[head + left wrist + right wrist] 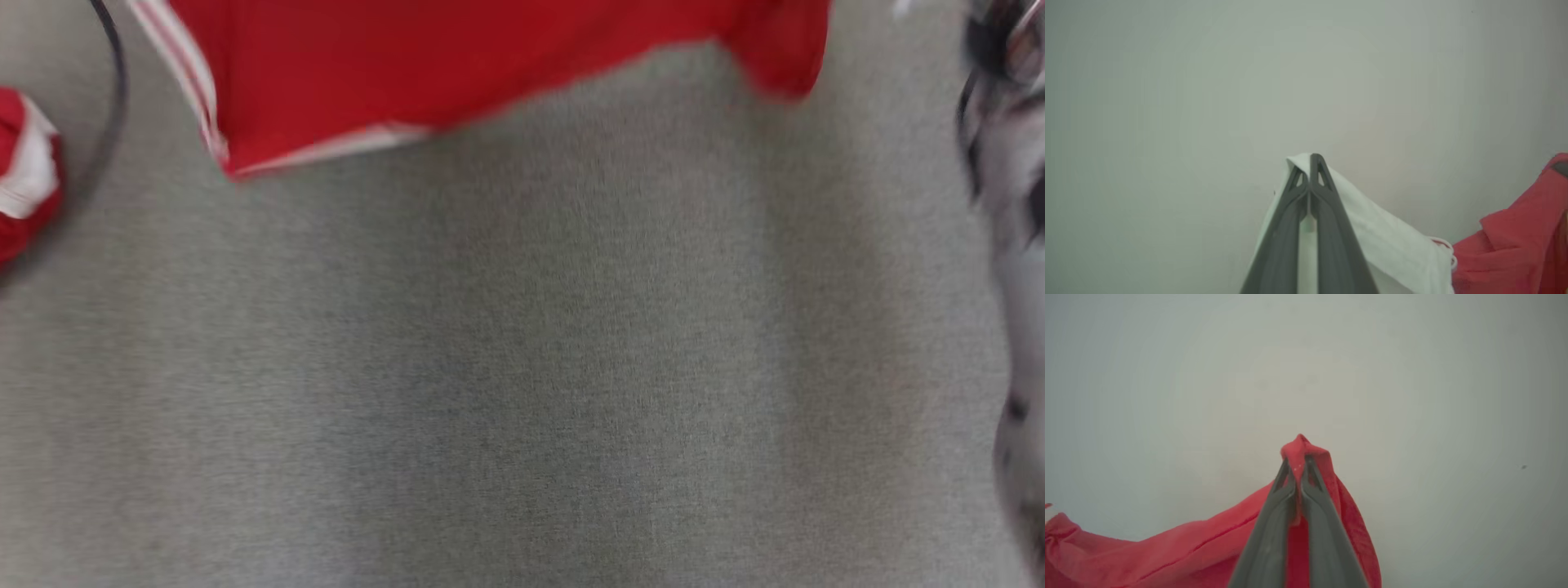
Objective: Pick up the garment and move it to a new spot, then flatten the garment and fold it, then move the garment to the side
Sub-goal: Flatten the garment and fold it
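Left gripper [1311,157] clamps tight on the white trim [1372,228] of the red garment [1515,241]; right gripper [1299,459] clamps on its red cloth. From the head, the garment shows at twelve o'clock over the grey surface [522,367]

What sort of place is unclear: grey cloth-covered surface [522,367], plain pale backdrop [1208,81].

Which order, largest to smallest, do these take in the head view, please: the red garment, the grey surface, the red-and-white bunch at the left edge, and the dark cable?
1. grey surface
2. red garment
3. red-and-white bunch
4. dark cable
The frame edge cuts off all four, so their true sizes are unsure.
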`<state>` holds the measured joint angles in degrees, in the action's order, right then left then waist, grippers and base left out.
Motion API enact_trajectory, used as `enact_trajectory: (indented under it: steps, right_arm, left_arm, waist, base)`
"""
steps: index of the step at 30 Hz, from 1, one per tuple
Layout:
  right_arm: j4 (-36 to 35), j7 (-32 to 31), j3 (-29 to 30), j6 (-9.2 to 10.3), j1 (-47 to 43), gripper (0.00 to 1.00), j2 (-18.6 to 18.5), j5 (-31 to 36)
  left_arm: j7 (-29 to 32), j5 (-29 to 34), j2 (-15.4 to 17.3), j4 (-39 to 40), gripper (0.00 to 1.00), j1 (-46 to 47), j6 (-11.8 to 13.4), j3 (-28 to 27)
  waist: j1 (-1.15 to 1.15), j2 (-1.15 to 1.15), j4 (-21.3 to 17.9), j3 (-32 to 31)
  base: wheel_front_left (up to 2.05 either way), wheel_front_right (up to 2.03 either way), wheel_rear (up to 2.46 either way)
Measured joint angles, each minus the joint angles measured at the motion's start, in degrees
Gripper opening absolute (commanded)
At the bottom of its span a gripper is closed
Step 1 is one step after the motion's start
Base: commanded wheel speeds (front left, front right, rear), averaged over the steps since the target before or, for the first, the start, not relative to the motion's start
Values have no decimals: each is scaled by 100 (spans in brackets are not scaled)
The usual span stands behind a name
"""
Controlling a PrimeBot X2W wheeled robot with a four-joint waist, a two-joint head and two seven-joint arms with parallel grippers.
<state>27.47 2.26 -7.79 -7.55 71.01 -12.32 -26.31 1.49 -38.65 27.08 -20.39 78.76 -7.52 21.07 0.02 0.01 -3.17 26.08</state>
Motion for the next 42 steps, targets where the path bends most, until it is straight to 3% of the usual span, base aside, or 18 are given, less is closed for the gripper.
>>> enact_trajectory:
  steps: [11, 17, 27, 42]
  right_arm:
    - [1211, -182, 220, 0, 2395, 0, -69, -244]
    - [1814, -108, 331, 0, 3315, 0, -207, -114]
    - [2635, 210, 204, 0, 4162, 0, -294, 66]
    - [3308, 471, 118, 0, 4471, 0, -220, 142]
  left_arm:
    - [67, 166, -166, -1226, 0, 2833, -1, 855]
    - [-124, 46, -348, -2067, 0, 4058, -1, 1050]
    - [-491, -33, -564, -2861, 0, 5037, -2, 1685]
    - [-705, -123, -617, -3371, 0, 5429, -2, 2128]
  waist:
    - [1, 1, -247, 1061]
    - [-1, 1, -359, 1408]
    - [-2, 0, -312, 1542]
    - [-2, 0, -250, 1634]
  base:
    - [0, 0, 0]
    - [0, 0, 0]
    - [0, 0, 0]
    - [0, 0, 0]
